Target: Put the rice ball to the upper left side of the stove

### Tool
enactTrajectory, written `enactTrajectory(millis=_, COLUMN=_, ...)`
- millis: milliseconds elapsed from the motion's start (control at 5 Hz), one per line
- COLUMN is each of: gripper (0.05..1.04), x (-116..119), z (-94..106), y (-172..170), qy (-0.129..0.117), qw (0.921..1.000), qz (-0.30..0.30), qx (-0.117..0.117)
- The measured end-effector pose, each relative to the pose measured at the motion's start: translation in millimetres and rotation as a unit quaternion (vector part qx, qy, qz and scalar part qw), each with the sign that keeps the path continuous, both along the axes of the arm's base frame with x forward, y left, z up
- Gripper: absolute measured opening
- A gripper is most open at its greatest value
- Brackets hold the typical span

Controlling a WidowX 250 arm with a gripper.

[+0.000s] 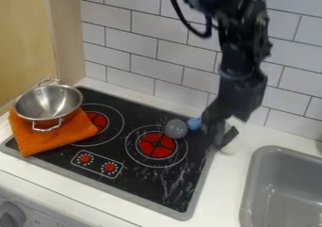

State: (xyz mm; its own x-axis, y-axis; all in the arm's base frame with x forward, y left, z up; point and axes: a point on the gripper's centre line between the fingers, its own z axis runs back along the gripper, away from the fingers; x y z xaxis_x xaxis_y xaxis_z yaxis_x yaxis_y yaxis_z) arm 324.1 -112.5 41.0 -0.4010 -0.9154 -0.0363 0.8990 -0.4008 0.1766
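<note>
The black gripper (221,135) hangs low over the right edge of the stove (141,179), where the stove meets the white counter. A pale, whitish rounded thing (230,147), which looks like the rice ball, is right at the gripper's lower right side. The gripper covers part of it, so I cannot tell whether it is held. Left of the gripper, a grey ball (176,128) rests at the edge of the right burner, with a small blue round thing (194,124) beside it.
A metal pot (48,102) with two handles stands on a folded orange cloth (60,135) at the stove's left. The grey sink (283,188) is at the lower right. A tiled wall (135,42) rises behind the stove, and a wooden panel borders the left.
</note>
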Motion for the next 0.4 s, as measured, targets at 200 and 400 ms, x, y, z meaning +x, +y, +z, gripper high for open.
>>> enactTrajectory(millis=200, gripper=0.999, x=2, z=31.1, y=5, qy=-0.036, qw=0.9993, qz=0.002, qx=0.006)
enactTrajectory(millis=400, gripper=0.999, x=-5, z=58.7, y=8, qy=-0.072, qw=0.9974, qz=0.005, qx=-0.007)
